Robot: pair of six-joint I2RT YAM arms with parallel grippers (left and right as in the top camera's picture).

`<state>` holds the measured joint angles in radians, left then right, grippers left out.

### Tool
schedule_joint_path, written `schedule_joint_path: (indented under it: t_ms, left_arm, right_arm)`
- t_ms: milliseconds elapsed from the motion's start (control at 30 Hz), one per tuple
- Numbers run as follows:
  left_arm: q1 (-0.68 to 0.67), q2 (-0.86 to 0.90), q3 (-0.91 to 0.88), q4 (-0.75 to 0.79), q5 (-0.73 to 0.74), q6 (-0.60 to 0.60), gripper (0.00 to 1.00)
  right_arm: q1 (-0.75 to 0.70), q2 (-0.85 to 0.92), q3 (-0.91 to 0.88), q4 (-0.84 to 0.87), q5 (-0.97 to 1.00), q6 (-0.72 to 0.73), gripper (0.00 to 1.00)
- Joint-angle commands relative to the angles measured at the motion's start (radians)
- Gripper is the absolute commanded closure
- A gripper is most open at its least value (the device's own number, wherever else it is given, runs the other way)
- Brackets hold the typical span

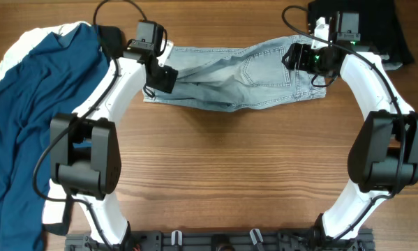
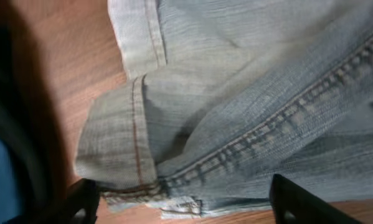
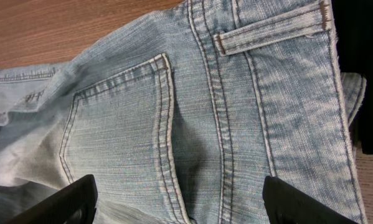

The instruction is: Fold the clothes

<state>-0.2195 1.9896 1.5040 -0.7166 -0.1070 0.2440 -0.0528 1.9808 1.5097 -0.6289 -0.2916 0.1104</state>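
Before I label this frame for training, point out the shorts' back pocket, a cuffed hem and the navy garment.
Back pocket (image 3: 121,130): right wrist view, middle of its panel.
Cuffed hem (image 2: 114,144): left wrist view, the turned-up fabric.
Navy garment (image 1: 34,104): overhead view, its broad middle.

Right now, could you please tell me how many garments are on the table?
4: denim shorts far centre, a blue garment at left, a white garment peeking from under it, a black garment far right. Others may be hidden beneath.
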Motion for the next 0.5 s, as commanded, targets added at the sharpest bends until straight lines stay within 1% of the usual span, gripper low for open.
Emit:
schedule_joint_path:
  t_ms: [0, 67, 100, 167, 233, 267, 300, 367, 433, 467]
  left_arm:
    - [0.008, 0.009, 0.002, 0.058, -0.010, 0.235, 0.03]
    - [0.008, 0.009, 0.002, 0.110, -0.010, 0.274, 0.04]
    - [0.008, 0.009, 0.002, 0.138, -0.010, 0.273, 0.04]
    - [0.007, 0.020, 0.002, 0.176, -0.005, 0.272, 0.09]
    - [0.008, 0.048, 0.002, 0.175, -0.005, 0.272, 0.18]
    - [0.008, 0.061, 0.002, 0.175, -0.006, 0.272, 0.31]
    - [0.008, 0.061, 0.003, 0.174, -0.016, 0.272, 0.40]
    - [0.007, 0.038, 0.003, 0.175, -0.050, 0.297, 0.39]
    - [0.007, -0.012, 0.003, 0.172, -0.053, 0.400, 0.36]
    - [0.007, -0.029, 0.003, 0.173, -0.059, 0.430, 0.36]
  right_arm:
    - [0.003, 0.011, 0.009, 0.000, -0.019, -0.006, 0.14]
    - [0.003, 0.011, 0.009, 0.000, -0.019, -0.006, 0.14]
    - [0.003, 0.011, 0.008, 0.000, -0.019, -0.006, 0.14]
    - [0.003, 0.011, 0.008, 0.000, -0.019, -0.006, 0.14]
    - [0.003, 0.011, 0.008, 0.000, -0.019, -0.006, 0.14]
    - [0.003, 0.011, 0.008, 0.001, -0.019, -0.006, 0.14]
    - [0.003, 0.011, 0.008, 0.000, -0.019, -0.006, 0.14]
    - [0.003, 0.011, 0.008, 0.000, -0.019, -0.006, 0.14]
    - [0.003, 0.011, 0.008, 0.000, -0.019, -0.006, 0.14]
    - [0.003, 0.011, 0.008, 0.000, -0.019, -0.006, 0.14]
